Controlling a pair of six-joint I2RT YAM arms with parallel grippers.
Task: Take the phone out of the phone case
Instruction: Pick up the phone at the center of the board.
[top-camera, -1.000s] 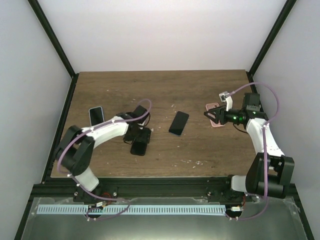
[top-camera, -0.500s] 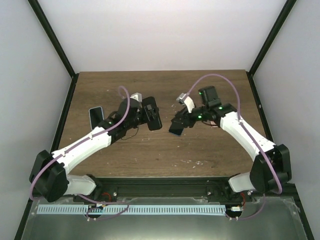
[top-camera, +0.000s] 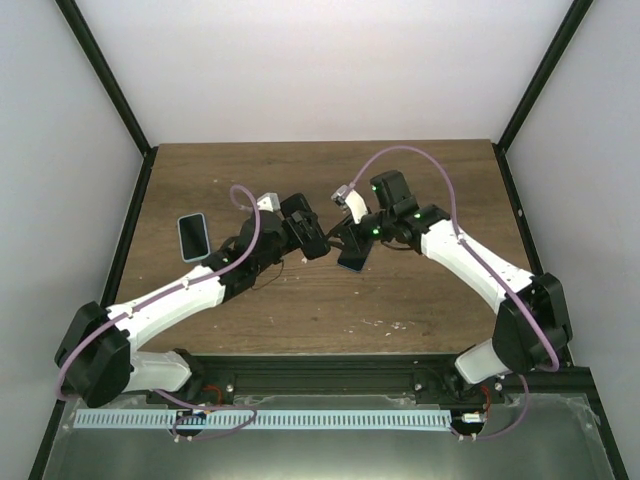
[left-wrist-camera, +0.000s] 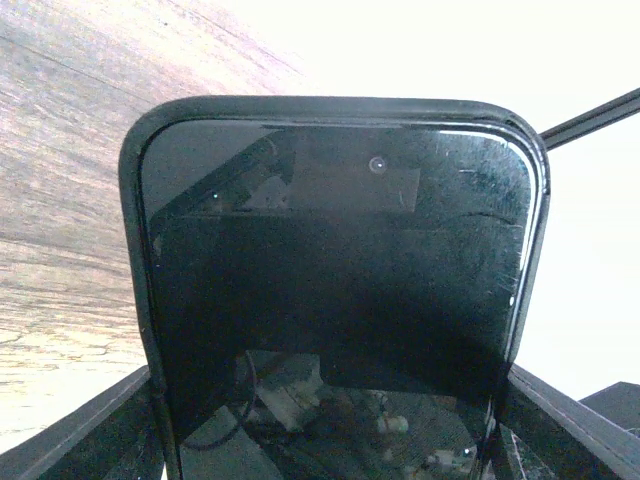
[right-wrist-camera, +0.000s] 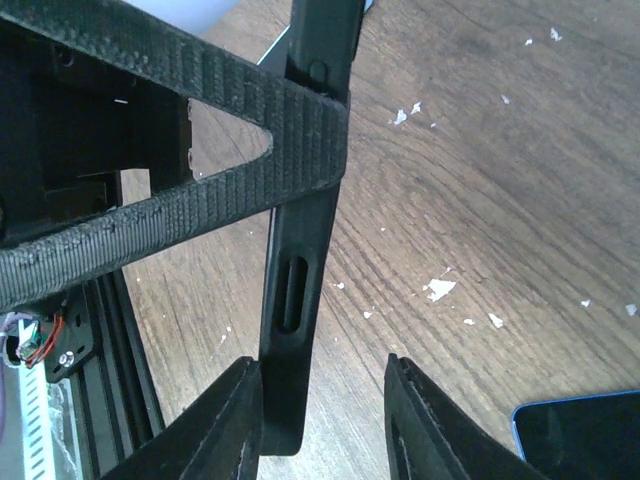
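Left gripper (top-camera: 303, 225): clamped on the phone case (left-wrist-camera: 133, 250), one finger (left-wrist-camera: 95, 435) at each long side. The jaws stand wide because the case is wide. In the right wrist view its ribbed pads (right-wrist-camera: 150, 230) press across the black case edge.

Phone (left-wrist-camera: 335, 300): seated in the case, dark glass facing the left wrist camera, rim unbroken round the top corners. It is held on edge over the middle of the table, a little left of centre.

Right gripper (right-wrist-camera: 320, 420): meets the case from the right. Its fingers are apart. One finger (right-wrist-camera: 235, 420) lies against the lower end of the case edge, and bare wood shows between the edge and the other finger. It is not pinching.

Table (top-camera: 420, 190): brown wood grain with scattered white flecks (right-wrist-camera: 438, 290).
- A second dark phone (top-camera: 355, 258) lies flat just under the right gripper.
- A phone with a light blue rim (top-camera: 192, 236) lies flat well to the left.
- The corner of a blue-rimmed slab shows low right in the right wrist view. Cannot tell which phone it is.

Room: plain white walls (top-camera: 320, 70) on the left, far and right sides, with black frame posts (top-camera: 105, 80) at the far corners. A black rail (top-camera: 330, 375) runs along the near table edge and carries both arm bases.
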